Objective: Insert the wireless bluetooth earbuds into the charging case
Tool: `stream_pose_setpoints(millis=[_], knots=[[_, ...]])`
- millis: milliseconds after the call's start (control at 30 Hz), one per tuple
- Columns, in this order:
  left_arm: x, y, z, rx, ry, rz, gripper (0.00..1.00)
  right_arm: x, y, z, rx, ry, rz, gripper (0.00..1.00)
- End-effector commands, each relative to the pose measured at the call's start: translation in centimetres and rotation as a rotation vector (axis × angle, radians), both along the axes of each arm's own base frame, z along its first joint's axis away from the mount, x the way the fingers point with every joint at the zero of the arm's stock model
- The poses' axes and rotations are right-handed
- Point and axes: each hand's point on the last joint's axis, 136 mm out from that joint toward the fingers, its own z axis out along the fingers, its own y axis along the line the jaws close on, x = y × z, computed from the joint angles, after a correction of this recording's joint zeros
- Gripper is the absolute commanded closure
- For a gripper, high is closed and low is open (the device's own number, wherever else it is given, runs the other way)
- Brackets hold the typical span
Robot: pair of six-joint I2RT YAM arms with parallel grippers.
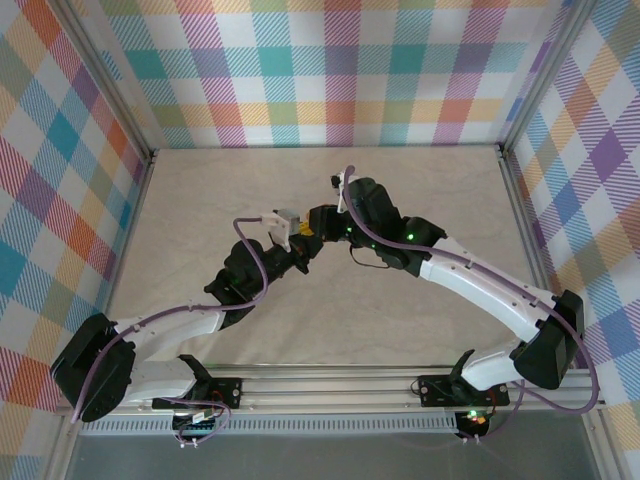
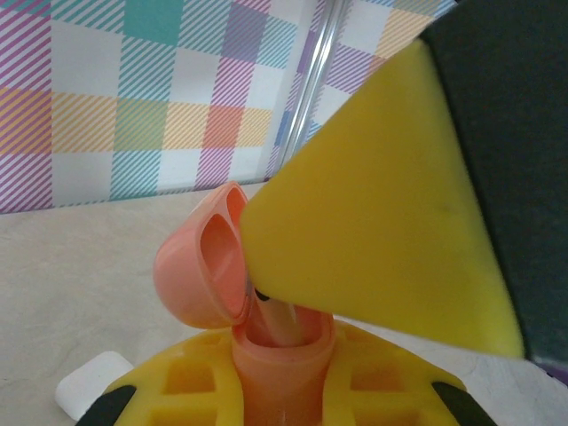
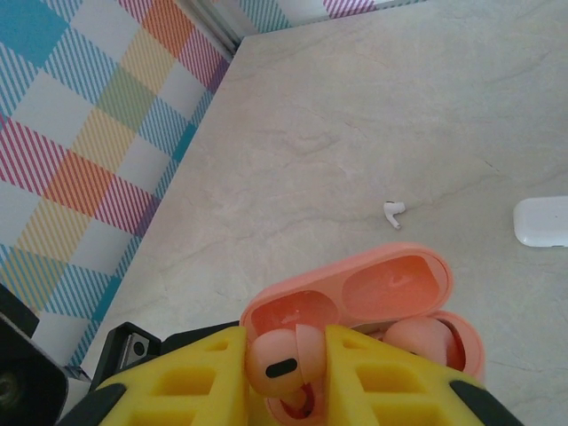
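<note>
One salmon charging case (image 2: 200, 266), its lid open, is gripped by the left tool (image 2: 282, 390). A salmon earbud (image 3: 277, 362) is clamped in the right tool (image 3: 284, 337) at the case's mouth. On the worktop (image 3: 355, 106), a white earbud (image 3: 393, 211) is seen at one o'clock from it and a white case (image 3: 541, 220) at two o'clock.

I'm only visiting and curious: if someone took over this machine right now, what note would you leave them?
The left claw is shut on the pink case, lid open.
The right claw is shut on a pink earbud at the case's mouth, not yet let go.
Done: a second pink earbud seems seated in the case.
Left: seat the held one, then the white earbud lying loose on the table, apart from the white case.
</note>
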Motion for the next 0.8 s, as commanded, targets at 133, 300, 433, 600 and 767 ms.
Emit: stream_pose_setpoints(millis=[133,300,433,600,767], knots=[[-0.4,-0.1,3.4,-0.089,-0.072,-0.006,1.0,-0.2,0.1,-0.4,0.024,0.017,-0.015,0.75],[-0.9,0.2,4.0,-0.111,-0.114,-0.014,1.0,-0.4,-0.6,-1.1,0.007,0.029,-0.032,0.75],[-1.6,0.2,4.6,-0.123,-0.171,-0.041,1.0,-0.8,-0.9,-1.4,0.006,0.028,-0.029,0.75],[-2.6,-0.1,5.6,-0.122,-0.245,-0.086,1.0,-1.0,-0.9,-1.0,0.021,-0.001,-0.016,0.74],[-3.0,-0.2,6.1,-0.11,-0.282,-0.098,1.0,-1.2,-0.8,-1.0,0.021,-0.013,-0.006,0.72]])
